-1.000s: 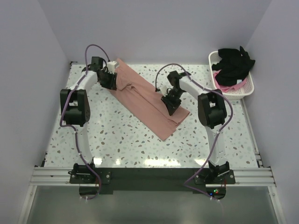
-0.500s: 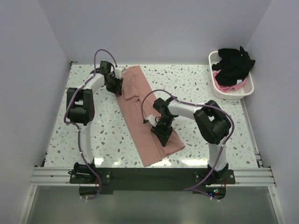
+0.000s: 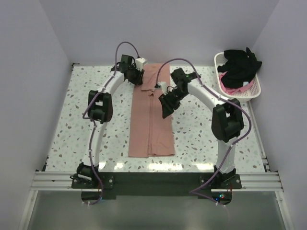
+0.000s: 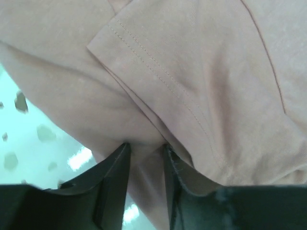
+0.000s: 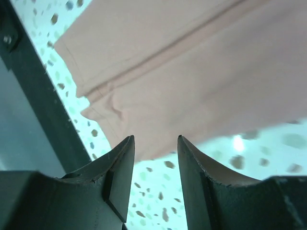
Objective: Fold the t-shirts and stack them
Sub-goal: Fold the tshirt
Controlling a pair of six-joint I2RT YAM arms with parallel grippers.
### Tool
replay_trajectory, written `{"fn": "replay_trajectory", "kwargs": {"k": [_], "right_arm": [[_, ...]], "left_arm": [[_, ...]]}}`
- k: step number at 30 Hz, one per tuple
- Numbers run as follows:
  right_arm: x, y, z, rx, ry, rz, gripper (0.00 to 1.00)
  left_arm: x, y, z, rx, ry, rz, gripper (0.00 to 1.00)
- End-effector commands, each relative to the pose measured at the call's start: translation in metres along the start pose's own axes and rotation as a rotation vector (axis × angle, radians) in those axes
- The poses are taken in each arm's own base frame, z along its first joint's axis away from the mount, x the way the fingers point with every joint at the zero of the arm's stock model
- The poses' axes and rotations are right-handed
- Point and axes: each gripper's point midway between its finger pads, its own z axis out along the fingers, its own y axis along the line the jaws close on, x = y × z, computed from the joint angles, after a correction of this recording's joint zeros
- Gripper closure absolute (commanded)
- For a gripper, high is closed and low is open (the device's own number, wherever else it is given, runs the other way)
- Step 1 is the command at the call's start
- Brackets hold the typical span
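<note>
Left gripper (image 4: 145,145) rests part open on the salmon shirt (image 3: 151,129) at upper centre; right gripper (image 5: 156,139) hangs spread, empty — seemingly the laying-out step; next needs a crosswise fold.

A white table (image 3: 206,139) speckled with dark flecks carries everything. A salmon shirt (image 3: 151,129) lies flat on it, folded into one long narrow strip that runs straight from 12 o'clock towards 6 o'clock, just left of the middle. Its lower hem lies close to the near edge. A white lattice basket (image 3: 238,98) stands at the 2 o'clock corner, well apart from the shirt.
</note>
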Motion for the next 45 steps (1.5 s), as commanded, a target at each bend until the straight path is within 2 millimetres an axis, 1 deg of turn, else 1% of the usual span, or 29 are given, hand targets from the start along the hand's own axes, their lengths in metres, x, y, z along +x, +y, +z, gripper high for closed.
{"fn": "replay_trajectory", "kwargs": {"k": [1, 2, 4, 5, 6, 7, 8, 9, 10, 12, 13, 14, 15, 16, 17, 18, 19, 21, 22, 23, 24, 26, 27, 29, 30, 33, 36, 42, 45], "right_arm": [[-0.014, -0.021, -0.015, 0.047, -0.026, 0.035, 0.55], [-0.018, -0.024, -0.016, 0.055, -0.031, 0.033, 0.55], [-0.029, -0.029, -0.025, 0.079, -0.058, 0.025, 0.55], [-0.033, -0.03, -0.027, 0.091, -0.068, 0.02, 0.55], [-0.035, -0.031, -0.03, 0.098, -0.075, 0.02, 0.55], [-0.034, -0.03, -0.031, 0.101, -0.076, 0.017, 0.55], [-0.035, -0.027, -0.034, 0.106, -0.082, 0.011, 0.55], [-0.028, -0.027, -0.031, 0.102, -0.07, 0.024, 0.55], [-0.026, -0.03, -0.031, 0.116, -0.07, 0.024, 0.55], [-0.013, -0.03, -0.024, 0.12, -0.051, 0.046, 0.56], [-0.014, -0.034, -0.023, 0.13, -0.063, 0.046, 0.56], [-0.008, -0.037, -0.018, 0.138, -0.054, 0.059, 0.57], [-0.009, -0.039, -0.016, 0.143, -0.06, 0.072, 0.57], [-0.01, -0.043, -0.013, 0.149, -0.066, 0.072, 0.57], [-0.01, -0.045, -0.011, 0.149, -0.067, 0.075, 0.58], [-0.008, -0.052, -0.006, 0.16, -0.058, 0.092, 0.58], [-0.01, -0.056, -0.003, 0.165, -0.062, 0.095, 0.58], [-0.012, -0.062, 0.0, 0.172, -0.068, 0.119, 0.58], [-0.012, -0.067, 0.005, 0.17, -0.064, 0.134, 0.58], [-0.017, -0.069, 0.005, 0.173, -0.074, 0.136, 0.58], [-0.019, -0.072, 0.004, 0.176, -0.083, 0.154, 0.58], [-0.028, -0.081, 0.006, 0.191, -0.11, 0.159, 0.57], [-0.03, -0.084, 0.008, 0.196, -0.114, 0.169, 0.57], [-0.034, -0.093, 0.012, 0.209, -0.112, 0.177, 0.57], [-0.034, -0.097, 0.015, 0.212, -0.108, 0.187, 0.57], [-0.034, -0.107, 0.022, 0.229, -0.102, 0.204, 0.56], [-0.032, -0.113, 0.025, 0.244, -0.094, 0.216, 0.56], [-0.021, -0.12, 0.03, 0.27, -0.062, 0.228, 0.56], [-0.017, -0.121, 0.032, 0.271, -0.055, 0.23, 0.56]], "left_arm": [[-0.021, 0.013, 0.01, -0.01, -0.075, 0.036, 0.58], [-0.028, 0.013, 0.007, -0.016, -0.114, 0.052, 0.55], [-0.047, 0.006, -0.015, -0.007, -0.177, 0.098, 0.47], [-0.063, -0.005, -0.043, 0.006, -0.231, 0.13, 0.43], [-0.069, -0.009, -0.059, 0.011, -0.253, 0.154, 0.42], [-0.094, -0.018, -0.098, 0.008, -0.316, 0.191, 0.41], [-0.078, -0.034, -0.105, 0.08, -0.299, 0.191, 0.41], [-0.075, -0.038, -0.122, 0.102, -0.311, 0.213, 0.4], [-0.068, -0.059, -0.154, 0.172, -0.344, 0.233, 0.4], [-0.049, -0.075, -0.184, 0.213, -0.369, 0.326, 0.39], [-0.054, -0.096, -0.224, 0.226, -0.432, 0.416, 0.39], [-0.009, -0.112, -0.22, 0.286, -0.362, 0.42, 0.39], [0.005, -0.125, -0.229, 0.311, -0.372, 0.535, 0.38], [0.037, -0.15, -0.245, 0.365, -0.353, 0.569, 0.38], [0.054, -0.162, -0.25, 0.388, -0.343, 0.619, 0.38], [0.067, -0.18, -0.251, 0.417, -0.351, 0.742, 0.38], [0.096, -0.197, -0.257, 0.451, -0.323, 0.778, 0.39], [0.119, -0.229, -0.257, 0.527, -0.318, 0.891, 0.39], [0.136, -0.24, -0.257, 0.548, -0.298, 0.918, 0.39], [0.141, -0.249, -0.256, 0.566, -0.295, 0.939, 0.4], [0.148, -0.269, -0.255, 0.613, -0.294, 0.98, 0.4], [0.16, -0.283, -0.248, 0.621, -0.273, 1.024, 0.41], [0.166, -0.3, -0.247, 0.656, -0.275, 1.06, 0.42], [0.176, -0.309, -0.238, 0.652, -0.266, 1.085, 0.42], [0.183, -0.321, -0.237, 0.679, -0.26, 1.12, 0.42], [0.203, -0.332, -0.222, 0.706, -0.206, 1.171, 0.44], [0.209, -0.338, -0.212, 0.714, -0.183, 1.201, 0.45], [0.212, -0.345, -0.196, 0.705, -0.17, 1.208, 0.47], [0.207, -0.345, -0.189, 0.678, -0.18, 1.21, 0.48]]}}
